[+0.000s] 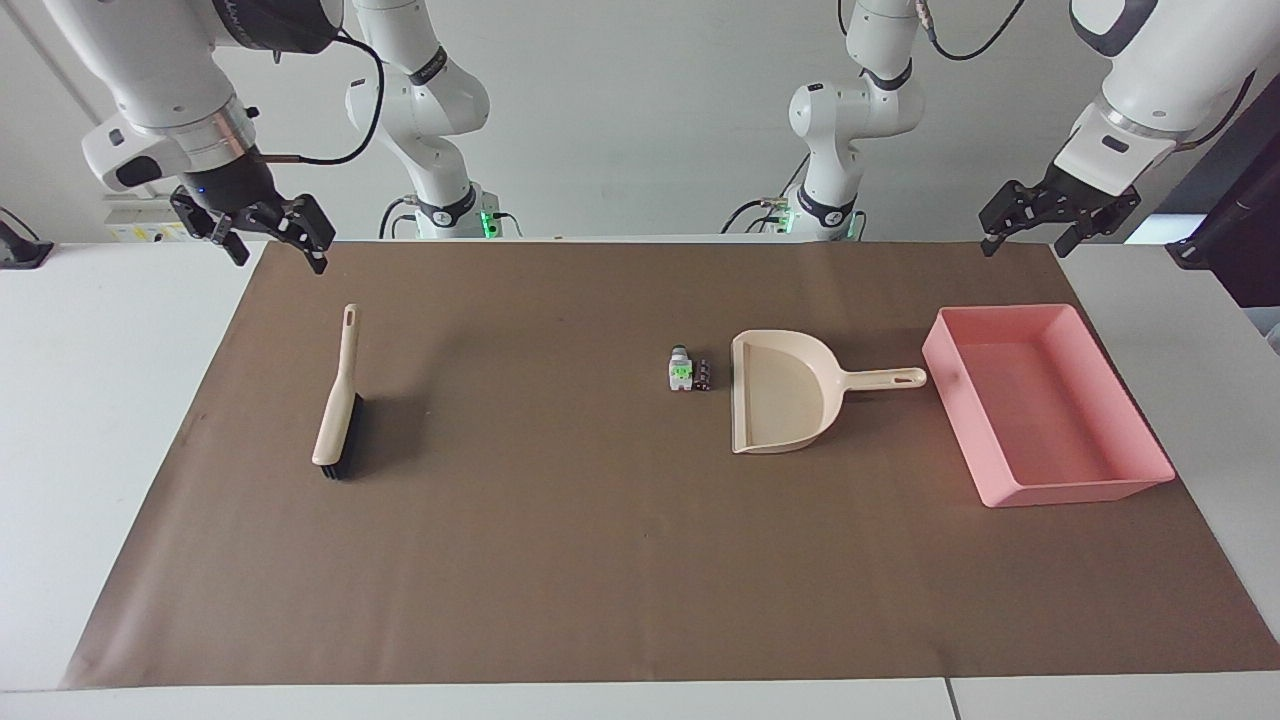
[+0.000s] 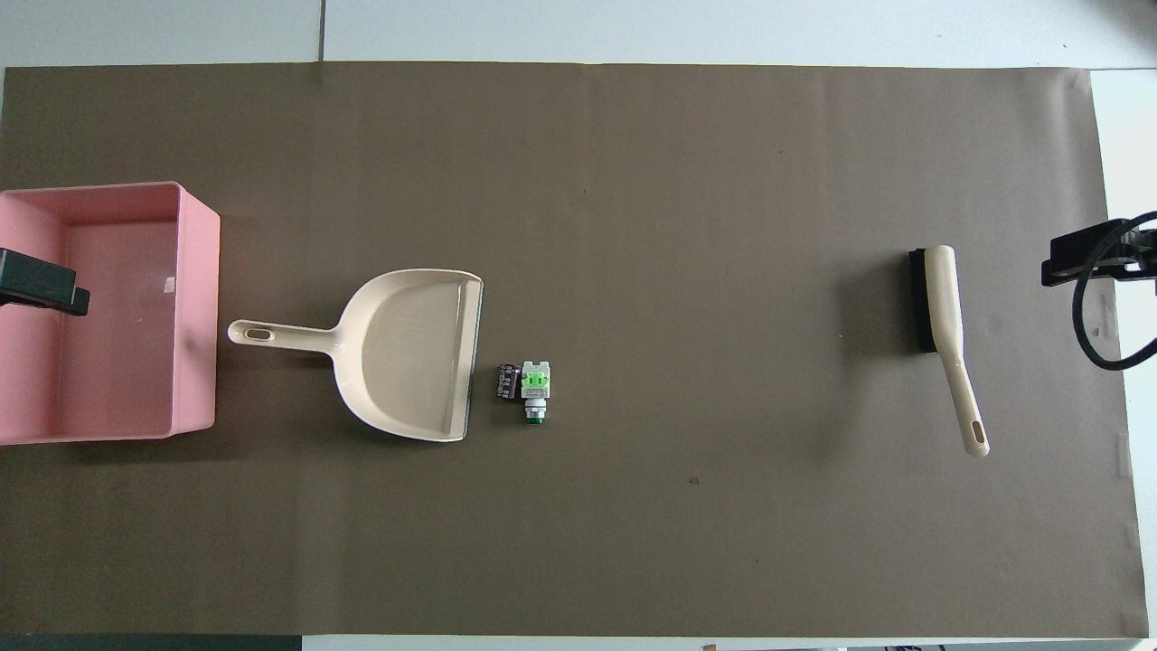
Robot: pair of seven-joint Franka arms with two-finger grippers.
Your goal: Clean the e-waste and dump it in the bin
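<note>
Facing view: both arms wait, raised at either end of the brown mat (image 1: 600, 560) that covers the white tabletop (image 1: 110, 400). Left tool (image 1: 1058, 222) hangs over the bin at the left arm's end, fingers spread, pinching nothing. Right tool (image 1: 268, 234) hangs near the middle of the mat's edge at the right arm's end, fingers likewise spread and holding nothing. Bin (image 1: 1150, 420), a shallow pink tray, lies on the mat closest to the left tool, below it and well apart from it; nothing can be made out inside. Dustpan (image 1: 780, 395), beige, lies just beside the bin toward the right arm's end, its handle pointing at the bin and not touching it, its open mouth turned toward the right tool. E-waste sits on the mat just off the dustpan's mouth: black block (image 1: 704, 374) nearest the lip, whitish-grey block (image 1: 681, 371) with a green patch touching it on the side toward the right tool. Both bits are well apart from either tool, closer to the left one. Brush (image 1: 340, 405), beige handle with black bristles, lies on the mat below the right tool, handle end toward the robots, apart from the tool. Overhead view: same layout; only a dark piece of each arm shows at the picture's side edges.
</note>
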